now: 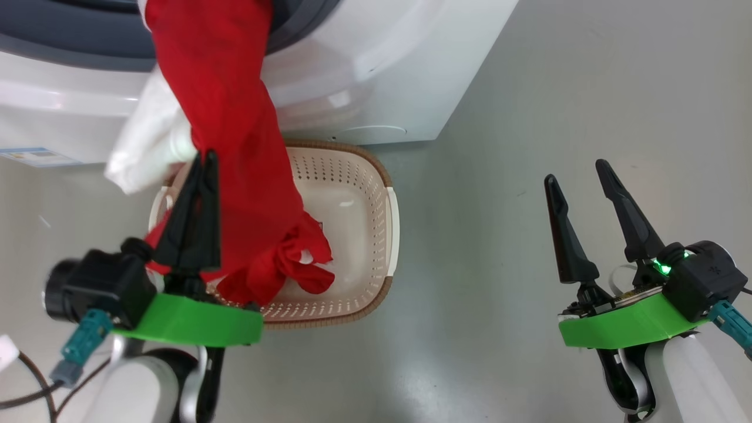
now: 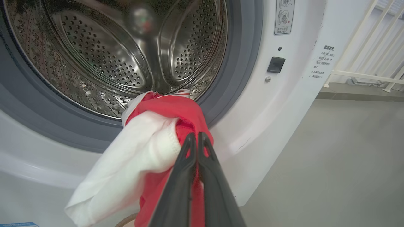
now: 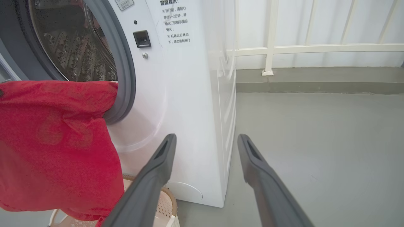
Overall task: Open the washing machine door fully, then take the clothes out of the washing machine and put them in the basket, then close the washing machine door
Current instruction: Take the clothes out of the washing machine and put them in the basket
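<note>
The red and white clothes (image 1: 229,117) hang out of the washing machine (image 1: 364,64) and trail down into the cream basket (image 1: 361,194) on the floor in front of it. My left gripper (image 1: 205,157) is shut on the clothes above the basket's left side. In the left wrist view the clothes (image 2: 157,138) drape over the grey gasket (image 2: 240,63) out of the steel drum (image 2: 104,53), pinched by my left gripper (image 2: 196,137). My right gripper (image 1: 578,170) stands open over bare floor to the right, holding nothing. The washing machine door is out of view.
Grey floor (image 1: 529,117) spreads to the right of the machine and basket. A white railing (image 3: 315,49) and a low kerb run along the back behind the machine. A cable (image 1: 35,376) trails at the lower left.
</note>
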